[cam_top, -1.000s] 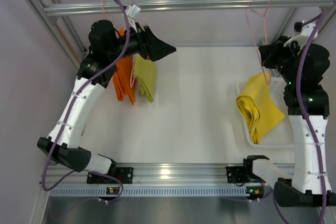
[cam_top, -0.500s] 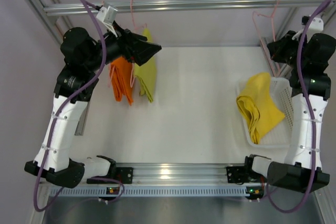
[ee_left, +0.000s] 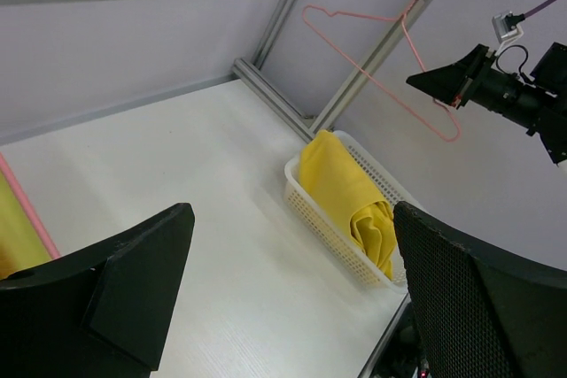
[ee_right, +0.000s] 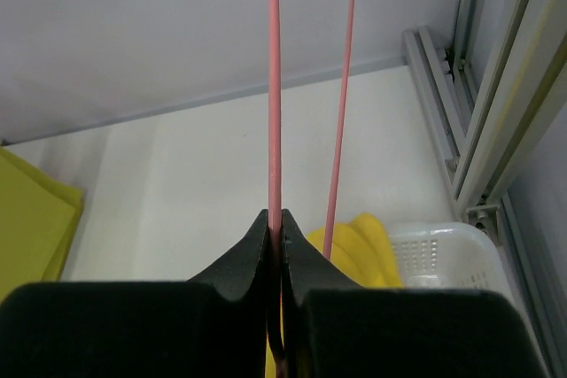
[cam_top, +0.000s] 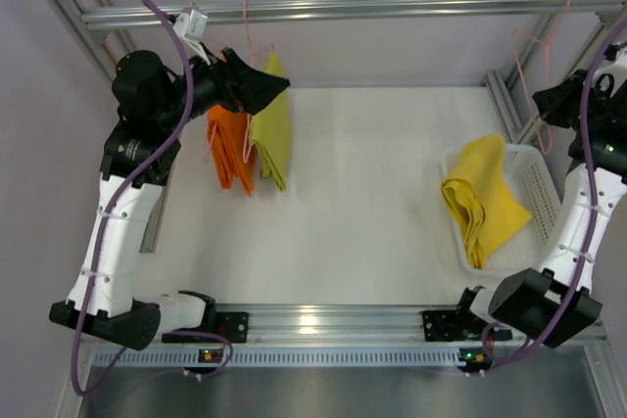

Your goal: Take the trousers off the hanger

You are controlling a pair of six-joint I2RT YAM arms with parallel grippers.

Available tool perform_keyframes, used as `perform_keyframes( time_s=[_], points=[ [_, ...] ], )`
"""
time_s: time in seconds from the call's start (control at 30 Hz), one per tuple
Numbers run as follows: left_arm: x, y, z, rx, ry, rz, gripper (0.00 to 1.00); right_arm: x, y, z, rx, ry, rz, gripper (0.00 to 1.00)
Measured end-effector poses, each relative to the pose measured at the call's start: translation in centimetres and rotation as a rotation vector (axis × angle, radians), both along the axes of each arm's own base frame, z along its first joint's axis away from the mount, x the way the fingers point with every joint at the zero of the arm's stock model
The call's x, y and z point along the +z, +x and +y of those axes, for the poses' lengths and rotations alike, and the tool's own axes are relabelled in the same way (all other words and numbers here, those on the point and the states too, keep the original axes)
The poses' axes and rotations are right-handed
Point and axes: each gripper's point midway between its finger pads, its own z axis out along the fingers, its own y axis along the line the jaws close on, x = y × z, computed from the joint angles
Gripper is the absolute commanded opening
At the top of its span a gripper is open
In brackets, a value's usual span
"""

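Top view: L hand gaped open beside yellow-green trousers, hung next to orange trousers over tabletop's far-left corner. Yellow trousers lay in basket at right edge. R hand was pinched shut on empty hanger. Risks: L catching both pairs, or dragging loaded hanger off rail.

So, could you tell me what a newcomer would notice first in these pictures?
The bright yellow trousers lie heaped in the white basket at the right. At the back left, orange trousers and yellow-green trousers hang side by side from the rail, with the left claw open beside them. At far right the right claw is shut on an empty pink hanger.
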Motion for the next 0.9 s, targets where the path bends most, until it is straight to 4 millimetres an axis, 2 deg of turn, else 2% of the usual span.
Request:
perform_keyframes(
  time_s=[0.17,0.2,0.23,0.27,0.33,0.37,0.43,0.47,0.5,0.57,0.6,0.7,0.8,0.9],
  points=[
    [0.0,0.8,1.1,0.045,-0.022,0.025,0.99,-1.4,0.9,-1.1,0.041,-0.018,0.021,0.00],
    [0.1,1.0,1.5,0.059,-0.027,0.031,0.99,-1.6,1.1,-1.2,0.055,-0.027,0.023,0.08],
    [0.1,1.2,1.7,0.070,-0.031,0.034,0.99,-1.8,1.3,-1.3,0.060,-0.028,0.026,0.08],
    [0.0,1.4,2.0,0.083,-0.032,0.037,0.99,-2.0,1.4,-1.4,0.069,-0.030,0.031,0.24],
    [-0.1,1.7,2.4,0.103,-0.032,0.043,0.98,-2.4,1.3,-1.4,0.075,-0.028,0.041,0.39],
    [-0.2,1.8,2.5,0.112,-0.031,0.045,0.98,-2.4,1.3,-1.4,0.080,-0.032,0.041,0.52],
    [-0.4,2.0,2.7,0.127,-0.026,0.052,0.97,-2.3,1.2,-1.4,0.088,-0.037,0.038,0.62],
    [-0.6,2.2,2.9,0.139,-0.021,0.054,0.95,-2.2,1.1,-1.3,0.091,-0.041,0.034,0.70],
    [-0.7,2.3,3.0,0.149,-0.015,0.056,0.95,-2.0,1.0,-1.2,0.093,-0.042,0.030,0.73],
    [-1.0,2.5,3.5,0.179,-0.001,0.060,0.94,-1.5,0.5,-1.0,0.091,-0.047,0.020,0.95],
    [-1.2,2.7,3.8,0.197,0.005,0.065,0.92,-1.1,0.1,-0.8,0.089,-0.051,0.013,1.00],
    [-1.8,3.0,4.8,0.245,0.022,0.076,0.91,1.5,-1.2,-0.1,0.082,-0.081,-0.031,0.99],
    [-2.1,3.1,5.7,0.286,0.035,0.083,0.87,6.2,-2.8,0.8,0.074,-0.138,-0.121,0.99],
    [-2.5,3.1,6.1,0.305,0.057,0.088,0.84,11.3,-5.1,2.7,0.085,-0.201,-0.236,0.99]
  ],
)
